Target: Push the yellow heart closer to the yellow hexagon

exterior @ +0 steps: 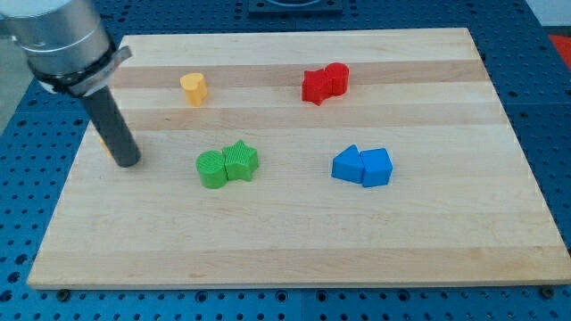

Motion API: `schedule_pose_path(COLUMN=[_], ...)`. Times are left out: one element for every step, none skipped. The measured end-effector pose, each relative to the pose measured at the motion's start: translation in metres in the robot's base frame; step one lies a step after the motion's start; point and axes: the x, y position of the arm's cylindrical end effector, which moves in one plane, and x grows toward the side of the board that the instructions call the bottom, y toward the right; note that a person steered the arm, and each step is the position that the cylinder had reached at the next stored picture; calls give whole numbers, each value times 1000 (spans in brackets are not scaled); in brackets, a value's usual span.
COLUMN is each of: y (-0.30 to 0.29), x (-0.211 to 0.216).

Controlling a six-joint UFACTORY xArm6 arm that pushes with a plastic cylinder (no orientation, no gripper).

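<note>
Item, lower centre: green pair (227, 165), blue pair (362, 167) to its right. Upper left: yellow heart (194, 88). Left edge: my tip (128, 164), bare rod, holding nothing; a yellow-orange sliver (104, 145) touching behind it, probably the hexagon. Heart lies up-right of tip; the push runs down-left.

Light is bright, even and diffuse, seemingly from overhead. The pale wooden counter (294, 223) shows its grain bands clearly with no glare. Shadows are short and soft: a faint dark edge hugs the green blocks (227, 166) and the blue blocks (362, 167) towards 6 o'clock. The metal arm housing (62, 40) at 10 o'clock looks slightly soft. Overall the picture is low in resolution, with mildly fuzzy block edges.
</note>
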Motion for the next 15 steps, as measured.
schedule_pose_path(y=[-13, -2, 81, 143, 176, 151, 126, 106, 74, 77, 81, 76, 56, 52, 45], x=[0, 8, -8, -44, -108, -161, -145, -109, -117, -144, -174, -191, -191, -177, -164])
